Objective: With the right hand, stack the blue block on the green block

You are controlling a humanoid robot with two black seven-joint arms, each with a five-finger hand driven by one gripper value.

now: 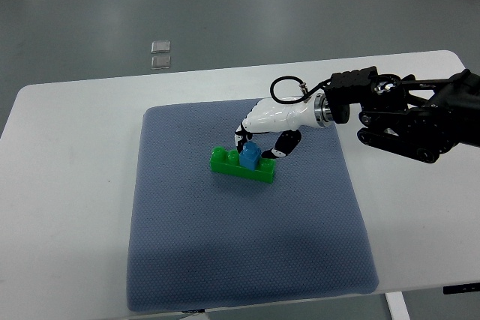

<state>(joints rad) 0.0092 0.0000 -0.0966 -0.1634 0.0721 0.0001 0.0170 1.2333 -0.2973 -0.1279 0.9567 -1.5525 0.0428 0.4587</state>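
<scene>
The right hand (pixel 264 131) has its fingers curled around the blue block (pixel 250 156), which sits on the green block (pixel 241 165) near the mat's (pixel 187 260) middle. Best now: press straight down so the studs seat, then loosen the fingers without tilting it.

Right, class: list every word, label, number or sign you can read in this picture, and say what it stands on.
None: nothing in this view can be read.
Blue block, green block, grey mat, white table: no print shows.
Right hand and its black arm: no legible marks.
Two small clear squares on the floor: too small to tell.
</scene>
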